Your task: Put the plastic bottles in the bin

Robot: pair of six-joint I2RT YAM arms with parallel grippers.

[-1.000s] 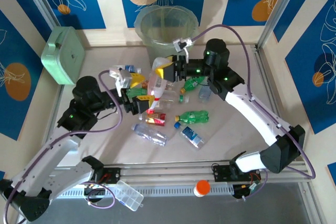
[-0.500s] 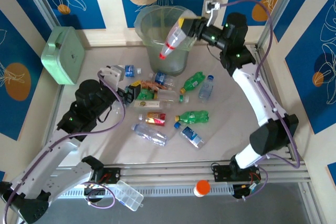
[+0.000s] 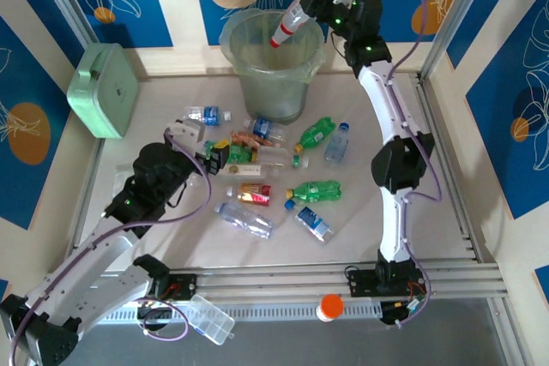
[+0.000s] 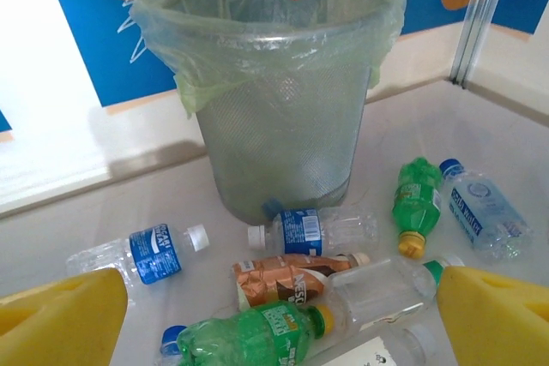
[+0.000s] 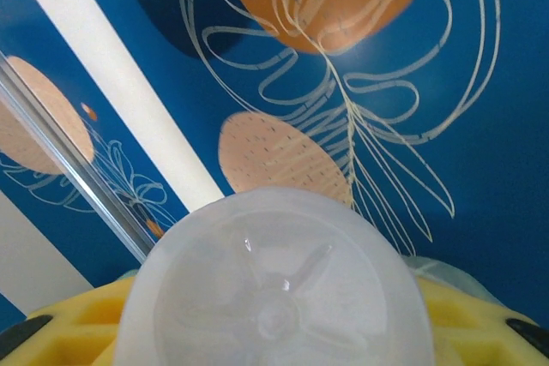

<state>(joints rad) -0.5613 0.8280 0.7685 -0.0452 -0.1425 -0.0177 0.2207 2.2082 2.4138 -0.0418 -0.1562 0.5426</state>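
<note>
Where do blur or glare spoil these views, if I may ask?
Top external: evenly lit, sharp, no harsh glare. Left wrist: the bin is crisp, but the yellow fingers at the lower corners are blurred. Right wrist: the held bottle sits near the lens and looks soft; the wall pattern behind is sharp.

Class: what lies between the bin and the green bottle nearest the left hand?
In the left wrist view, two bottles: a blue-labelled clear bottle by the bin, then a brown-labelled bottle.
</note>
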